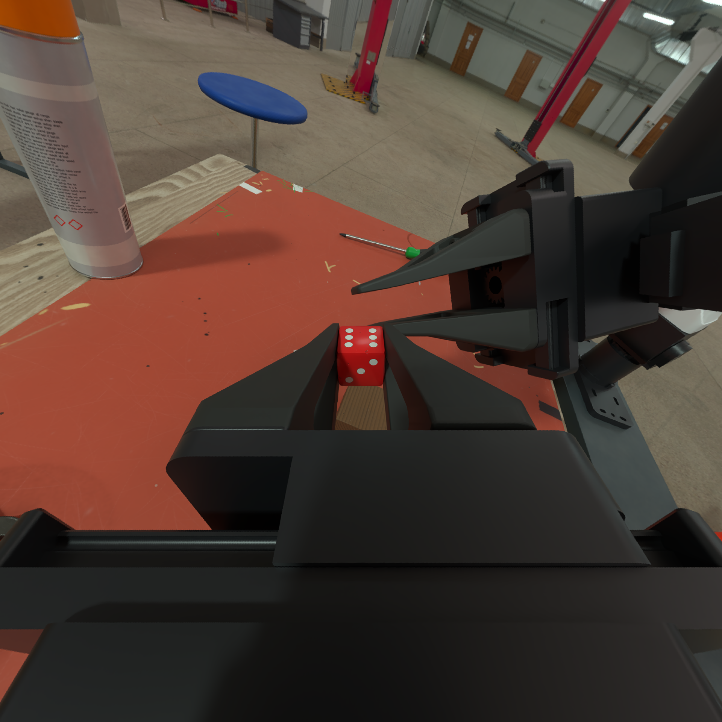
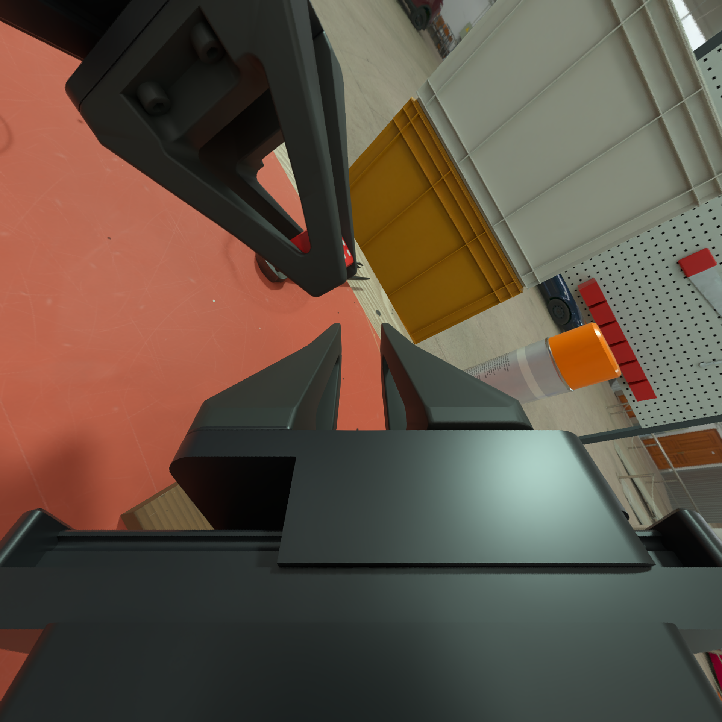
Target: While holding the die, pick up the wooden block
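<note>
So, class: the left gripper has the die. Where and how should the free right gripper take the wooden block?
Probably from above, jaws across two opposite flat sides. The wooden block lies flat on the red mat, mostly hidden below the open right gripper. The left gripper holds the die just above it, so approach from the clear side.

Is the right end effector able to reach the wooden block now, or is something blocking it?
Probably yes. The right end effector is open and empty, and the wooden block lies close beneath it on the red mat; only the left end effector, holding the die, crowds nearby.
</note>
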Available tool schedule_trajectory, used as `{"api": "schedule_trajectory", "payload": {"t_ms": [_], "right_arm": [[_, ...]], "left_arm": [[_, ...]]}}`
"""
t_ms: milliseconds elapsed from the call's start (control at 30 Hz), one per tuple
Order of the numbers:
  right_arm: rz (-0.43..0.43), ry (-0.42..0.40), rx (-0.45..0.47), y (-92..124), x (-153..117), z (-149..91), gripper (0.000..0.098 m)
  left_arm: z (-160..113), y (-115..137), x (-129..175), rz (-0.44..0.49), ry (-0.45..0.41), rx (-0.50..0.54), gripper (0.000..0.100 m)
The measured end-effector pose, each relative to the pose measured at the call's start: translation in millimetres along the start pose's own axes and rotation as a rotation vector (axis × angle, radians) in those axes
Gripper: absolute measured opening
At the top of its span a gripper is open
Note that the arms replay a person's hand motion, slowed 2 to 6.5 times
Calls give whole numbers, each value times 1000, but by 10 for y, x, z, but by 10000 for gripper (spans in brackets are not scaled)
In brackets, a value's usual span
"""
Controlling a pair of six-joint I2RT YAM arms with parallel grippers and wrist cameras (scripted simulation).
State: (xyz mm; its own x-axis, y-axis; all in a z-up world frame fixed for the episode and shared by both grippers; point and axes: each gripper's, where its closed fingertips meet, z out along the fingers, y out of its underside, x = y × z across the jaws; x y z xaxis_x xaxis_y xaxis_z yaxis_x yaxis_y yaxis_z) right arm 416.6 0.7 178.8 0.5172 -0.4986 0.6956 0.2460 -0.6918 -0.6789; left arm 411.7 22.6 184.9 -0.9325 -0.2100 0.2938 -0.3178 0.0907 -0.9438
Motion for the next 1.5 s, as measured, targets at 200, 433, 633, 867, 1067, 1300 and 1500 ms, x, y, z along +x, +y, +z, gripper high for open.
{"api": "schedule_trajectory", "payload": {"t_ms": [200, 433, 633, 867, 1067, 1300, 1500], "right_arm": [[-63, 23, -3, -13, 8, -13, 166], [-241, 66, -38, -60, -29, -20, 130], [-287, 66, -58, -23, -77, 0, 106], [-299, 66, -60, -14, -87, 0, 99], [-302, 56, -71, 16, -114, 18, 100], [-304, 45, -65, 15, -141, 25, 107], [-315, 41, -72, 35, -153, 37, 151]], "left_arm": [[2, 22, 9, -10, 7, -12, 180], [20, 33, 28, -39, 29, -19, 180], [32, 51, 55, -77, 59, -23, 180], [40, 68, 81, -123, 85, -32, 180], [57, 113, 84, -159, 93, -53, 180], [70, 132, 91, -181, 103, -58, 180], [80, 168, 82, -195, 96, -70, 180]]}}
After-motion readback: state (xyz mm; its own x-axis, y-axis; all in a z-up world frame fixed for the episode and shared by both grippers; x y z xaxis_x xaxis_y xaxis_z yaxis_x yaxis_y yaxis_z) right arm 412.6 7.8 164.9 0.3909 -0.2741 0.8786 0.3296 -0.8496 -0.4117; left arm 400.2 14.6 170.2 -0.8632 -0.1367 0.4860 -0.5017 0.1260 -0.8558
